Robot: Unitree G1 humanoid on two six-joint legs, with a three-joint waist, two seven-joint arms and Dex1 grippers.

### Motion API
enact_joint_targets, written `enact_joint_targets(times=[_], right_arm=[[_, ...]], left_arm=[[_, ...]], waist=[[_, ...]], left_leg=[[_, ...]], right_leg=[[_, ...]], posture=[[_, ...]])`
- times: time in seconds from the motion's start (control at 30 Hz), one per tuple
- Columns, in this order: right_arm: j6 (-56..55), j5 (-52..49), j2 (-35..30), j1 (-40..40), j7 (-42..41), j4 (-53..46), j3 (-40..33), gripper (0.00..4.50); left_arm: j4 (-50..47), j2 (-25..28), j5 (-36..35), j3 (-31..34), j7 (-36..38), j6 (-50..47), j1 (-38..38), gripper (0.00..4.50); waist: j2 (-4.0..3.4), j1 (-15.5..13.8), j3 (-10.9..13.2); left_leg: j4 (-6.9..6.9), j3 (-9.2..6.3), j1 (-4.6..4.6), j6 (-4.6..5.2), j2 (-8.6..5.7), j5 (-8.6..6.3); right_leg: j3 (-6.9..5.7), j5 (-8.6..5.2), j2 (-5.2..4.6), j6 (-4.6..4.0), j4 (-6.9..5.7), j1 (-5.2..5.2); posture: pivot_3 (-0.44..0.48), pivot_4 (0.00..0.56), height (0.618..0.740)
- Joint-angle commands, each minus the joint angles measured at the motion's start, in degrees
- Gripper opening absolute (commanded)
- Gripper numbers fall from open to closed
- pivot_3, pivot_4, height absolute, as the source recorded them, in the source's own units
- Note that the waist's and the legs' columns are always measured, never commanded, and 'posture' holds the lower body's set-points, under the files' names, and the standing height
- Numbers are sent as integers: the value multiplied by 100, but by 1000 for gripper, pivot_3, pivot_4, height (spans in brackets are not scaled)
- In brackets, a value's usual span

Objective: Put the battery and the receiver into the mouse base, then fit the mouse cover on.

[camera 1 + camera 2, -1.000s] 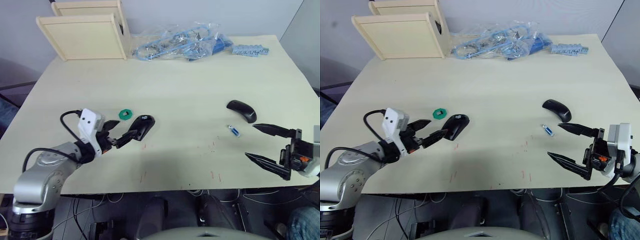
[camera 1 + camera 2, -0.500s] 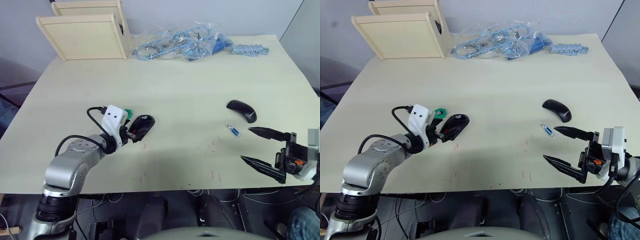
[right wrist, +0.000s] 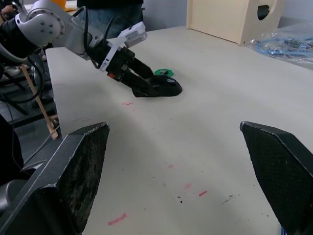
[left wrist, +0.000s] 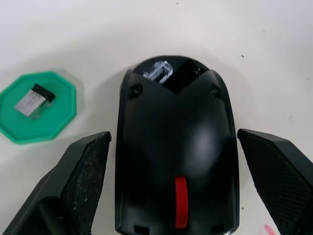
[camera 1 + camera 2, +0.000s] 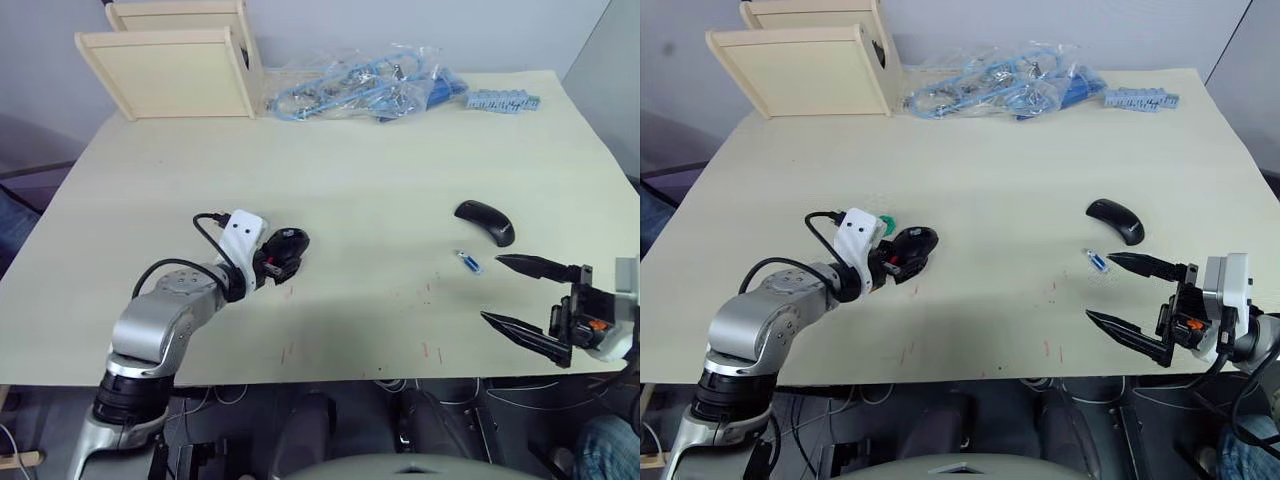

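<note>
The left gripper (image 4: 173,186) has closed in on the mouse base (image 5: 283,250) since a second ago, when it hung short of it with fingers spread; now its two fingers stand open on either side of the black body, a narrow gap visible on each flank in the left wrist view, so it brackets the base without clamping it. The right gripper (image 5: 520,295) has shifted only slightly and hangs wide open and empty over the table (image 5: 350,170) near its front right edge, just beside the battery (image 5: 467,262), which lies flat on the tabletop a little in front of the mouse cover (image 5: 485,221). The left wrist view shows the base's red scroll wheel and its hollow compartment, open on top, with a silvery patch inside, possibly a contact. It also shows the green disc (image 4: 38,106) just beside the base, carrying a small grey and black block (image 4: 34,101), which the head views leave too small to make out.
</note>
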State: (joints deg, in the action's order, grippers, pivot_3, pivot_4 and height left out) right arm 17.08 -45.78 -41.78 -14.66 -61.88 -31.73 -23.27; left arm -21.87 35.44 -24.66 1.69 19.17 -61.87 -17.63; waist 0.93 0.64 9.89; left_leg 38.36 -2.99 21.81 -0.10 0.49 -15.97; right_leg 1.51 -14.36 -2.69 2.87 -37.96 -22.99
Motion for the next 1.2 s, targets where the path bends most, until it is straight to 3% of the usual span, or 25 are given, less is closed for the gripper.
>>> enact_joint_targets(times=[0.03,0.4,0.5,0.7,0.87,1.0,1.2], right_arm=[[-20,-132,-28,-30,57,-266,-163,4500],[66,-194,-80,-1,202,-355,-162,4500],[71,-194,-89,21,238,-356,-127,4500],[106,-198,-78,40,275,-366,-88,4500],[139,-205,-76,37,290,-380,-97,4500],[196,-200,-109,-73,316,-410,-156,4500],[519,-164,-239,-318,592,-524,-259,4500]], left_arm=[[7,15,96,-74,-18,-195,-247,4417],[150,-302,173,-94,-177,-597,-548,4417],[119,-357,221,-73,-208,-618,-536,3102],[-89,-208,199,-54,-38,-568,-383,2953],[-283,101,-143,85,694,-269,-215,2953],[-558,960,-328,-523,2569,1060,154,2953],[-273,1063,135,-1172,3251,2137,16,2953]], waist=[[0,0,0],[3,1,2],[3,1,2],[3,7,2],[4,4,2],[4,2,4],[4,-37,5]], left_leg=[[0,0,0,0,0,0],[0,-2,1,0,-1,0],[0,-3,1,0,-1,0],[0,-3,0,0,-1,0],[0,-3,0,0,-1,0],[-1,-1,2,-1,0,0],[1,4,2,0,-2,0]], right_leg=[[0,0,0,0,0,0],[-1,0,-1,0,0,0],[-1,0,-1,0,0,0],[0,0,-1,0,-1,0],[0,0,-1,0,-1,-1],[-1,-1,-1,-1,2,-1],[1,-1,-4,0,4,0]], posture=[[0,150,740],[0,150,740],[0,150,740],[0,150,740],[0,150,740],[0,150,740],[0,150,740]])
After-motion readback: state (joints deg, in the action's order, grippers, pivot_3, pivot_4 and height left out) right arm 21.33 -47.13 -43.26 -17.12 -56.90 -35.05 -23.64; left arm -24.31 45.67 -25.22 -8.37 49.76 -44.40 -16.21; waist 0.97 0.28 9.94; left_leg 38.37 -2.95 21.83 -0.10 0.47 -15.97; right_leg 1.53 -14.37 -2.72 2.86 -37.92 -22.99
